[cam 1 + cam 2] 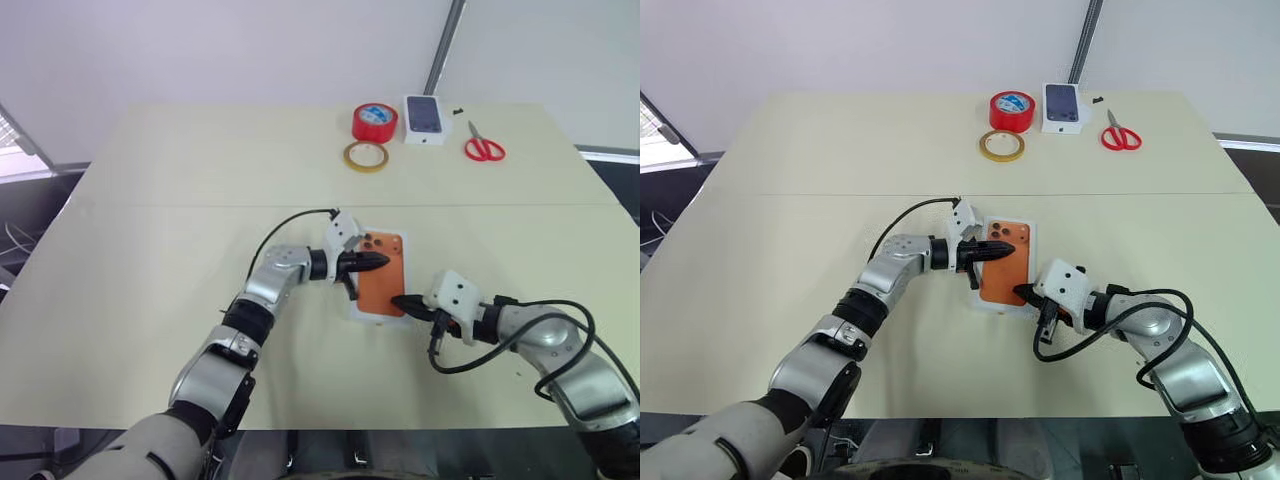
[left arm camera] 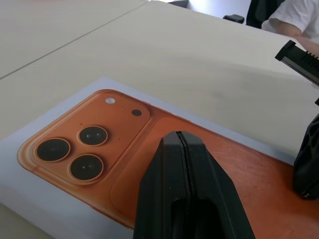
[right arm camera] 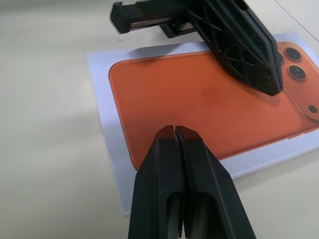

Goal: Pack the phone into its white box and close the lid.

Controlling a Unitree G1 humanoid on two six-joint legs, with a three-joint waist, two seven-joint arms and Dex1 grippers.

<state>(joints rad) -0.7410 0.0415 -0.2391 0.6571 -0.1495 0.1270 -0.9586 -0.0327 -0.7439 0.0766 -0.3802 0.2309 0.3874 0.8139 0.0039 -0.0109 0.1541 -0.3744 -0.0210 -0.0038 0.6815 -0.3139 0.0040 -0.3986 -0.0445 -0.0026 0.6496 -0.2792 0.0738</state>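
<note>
We find the phone (image 1: 383, 273) pictured camera-side up on the lid of the closed white box (image 3: 107, 129) at mid-table. The left gripper (image 1: 376, 262), fingers pressed together, hovers over its lens end, possibly touching. The right gripper (image 1: 398, 300), likewise pressed together, sits at its opposite end.

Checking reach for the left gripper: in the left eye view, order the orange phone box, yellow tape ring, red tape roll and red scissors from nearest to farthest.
From the left gripper:
1. Orange phone box, directly beneath.
2. Yellow tape ring, far side.
3. Red tape roll, just behind it.
4. Red scissors, far right.
</note>
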